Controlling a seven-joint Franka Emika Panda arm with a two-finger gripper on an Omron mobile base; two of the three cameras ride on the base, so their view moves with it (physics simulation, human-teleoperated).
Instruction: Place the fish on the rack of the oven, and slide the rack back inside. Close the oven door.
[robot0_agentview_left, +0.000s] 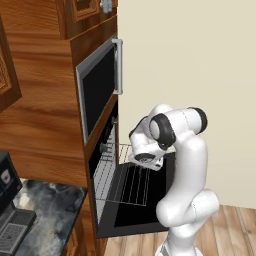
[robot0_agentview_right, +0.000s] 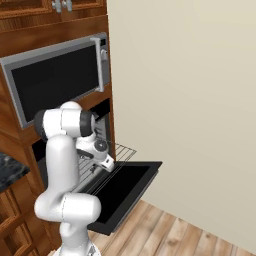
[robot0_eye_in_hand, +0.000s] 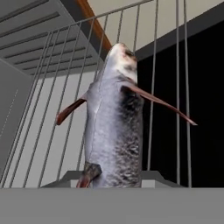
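The oven (robot0_agentview_left: 103, 150) stands with its black oven door (robot0_agentview_left: 147, 202) (robot0_agentview_right: 127, 187) dropped flat. The wire rack (robot0_agentview_left: 120, 182) (robot0_agentview_right: 123, 151) is pulled out over the door. My gripper (robot0_eye_in_hand: 113, 180) is shut on the grey-brown fish (robot0_eye_in_hand: 114, 127), holding it by the tail end just above the rack's wires (robot0_eye_in_hand: 57, 131). The fish's head points away from the hand, toward the oven's inner wall. In the base views my hand (robot0_agentview_left: 145, 159) (robot0_agentview_right: 106, 163) hovers low over the rack's front part, and the fish is hidden behind it.
A silver-framed black appliance (robot0_agentview_left: 98, 85) (robot0_agentview_right: 52, 77) with a vertical handle sits above the oven. A dark stone counter (robot0_agentview_left: 47, 202) holds a black machine (robot0_agentview_left: 7, 210) at the left. A beige wall (robot0_agentview_right: 190, 100) is to the right, with wood floor (robot0_agentview_right: 165, 235) below.
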